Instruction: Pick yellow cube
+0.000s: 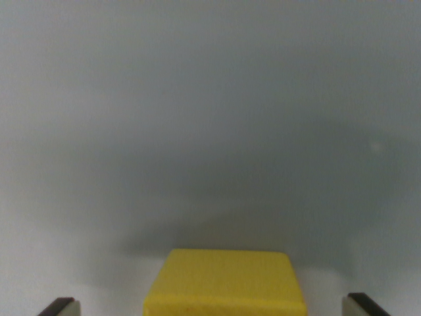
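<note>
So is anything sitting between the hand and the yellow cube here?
Nothing visible. The yellow cube lies between the two fingertips of the open hand, with bare grey surface in the gaps on both sides. No other thing shows in the wrist view.

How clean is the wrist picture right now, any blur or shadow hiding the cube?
Wrist view: soft focus throughout; the yellow cube has fuzzy edges but reads clearly, cut off by the bottom edge. A broad dark shadow spreads over the grey surface behind it. No glare. The fingertips barely show at the corners.
</note>
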